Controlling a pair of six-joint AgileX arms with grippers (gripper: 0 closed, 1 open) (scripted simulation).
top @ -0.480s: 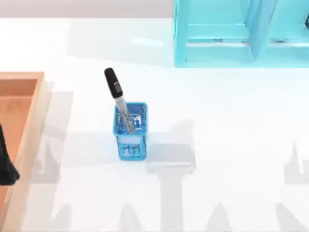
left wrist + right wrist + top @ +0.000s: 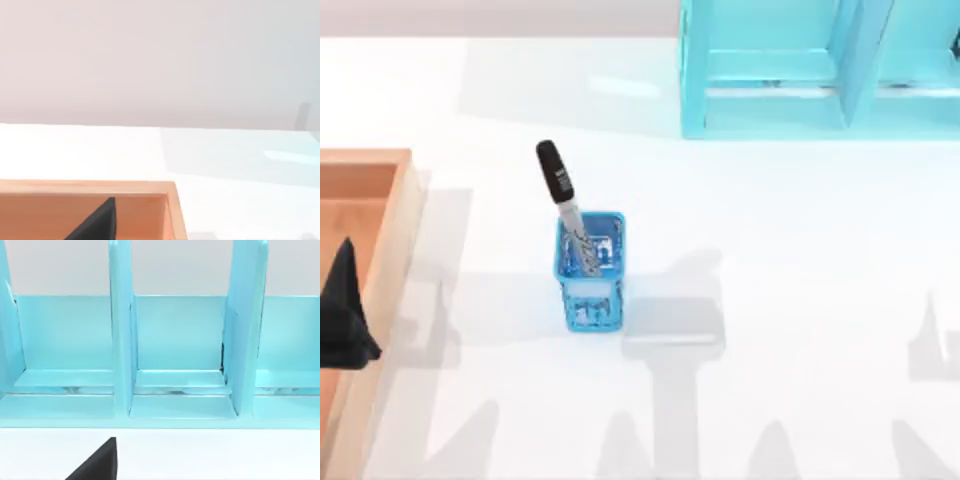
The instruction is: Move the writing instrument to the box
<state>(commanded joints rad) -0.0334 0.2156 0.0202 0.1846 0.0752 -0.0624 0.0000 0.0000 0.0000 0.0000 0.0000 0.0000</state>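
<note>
The writing instrument point(image 2: 563, 204), a slim marker with a black cap and grey barrel, stands tilted in a small blue mesh cup point(image 2: 590, 270) near the table's middle. Its cap leans toward the back left. The box point(image 2: 403, 215), a shallow wooden tray with tan walls, lies at the left edge and is cut off by the picture's border. My left gripper point(image 2: 345, 310) hovers over the box, well to the left of the cup. The left wrist view shows the box's corner point(image 2: 170, 192) and a black part of that gripper point(image 2: 97, 222). My right gripper point(image 2: 97, 462) faces the shelf unit.
A light-blue shelf unit point(image 2: 820, 70) with upright dividers stands at the back right, and it is seen close up in the right wrist view point(image 2: 175, 350). White table point(image 2: 770, 260) stretches between the cup and the shelf. Arm shadows fall along the front.
My left gripper has moved toward the back and slightly right over the box, showing more of itself. The marker and cup have not moved.
</note>
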